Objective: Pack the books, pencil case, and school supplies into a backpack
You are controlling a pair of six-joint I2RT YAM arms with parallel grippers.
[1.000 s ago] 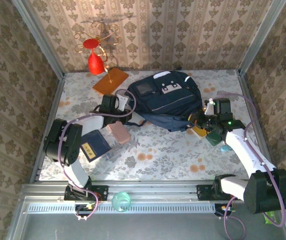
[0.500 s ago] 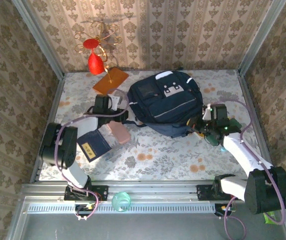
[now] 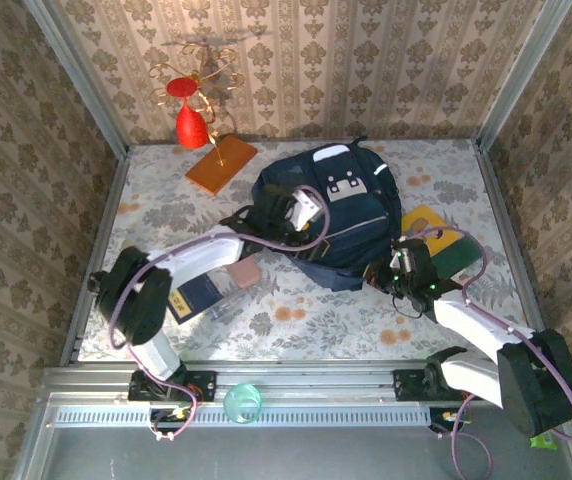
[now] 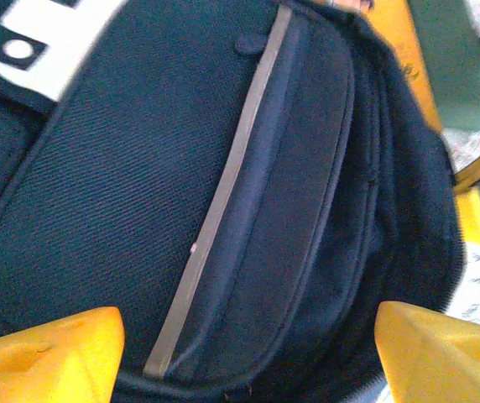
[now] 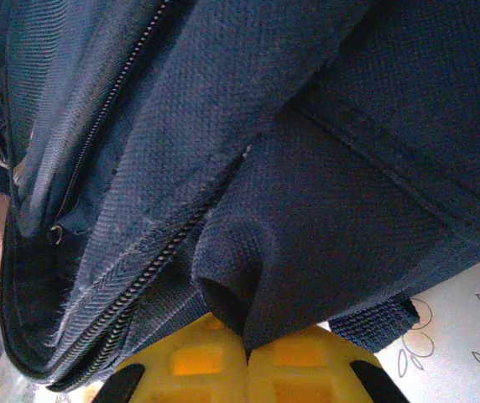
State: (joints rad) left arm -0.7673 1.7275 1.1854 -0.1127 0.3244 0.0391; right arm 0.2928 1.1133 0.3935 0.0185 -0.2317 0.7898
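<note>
Top external view: the backpack (image 3: pixel 351 215) lies mid-counter (image 3: pixel 306 315), toward the far edge. The left tool (image 3: pixel 294 220) hangs over the pack's left side, and the right tool (image 3: pixel 390 270) meets its near right corner. The yellow book (image 3: pixel 424 217) and green book (image 3: pixel 458 252) lie by the counter's right edge. The navy book (image 3: pixel 194 296) and the pink pencil case (image 3: pixel 240 272) lie toward the near left corner. Left wrist view: the left tool (image 4: pixel 244 365) is spread wide and empty, with its 2 jaws far apart over the backpack (image 4: pixel 122 193) front pocket. Right wrist view: the right tool (image 5: pixel 248 361) is closed, pinching a fold of backpack (image 5: pixel 324 185) fabric beside a zipper (image 5: pixel 110 101).
</note>
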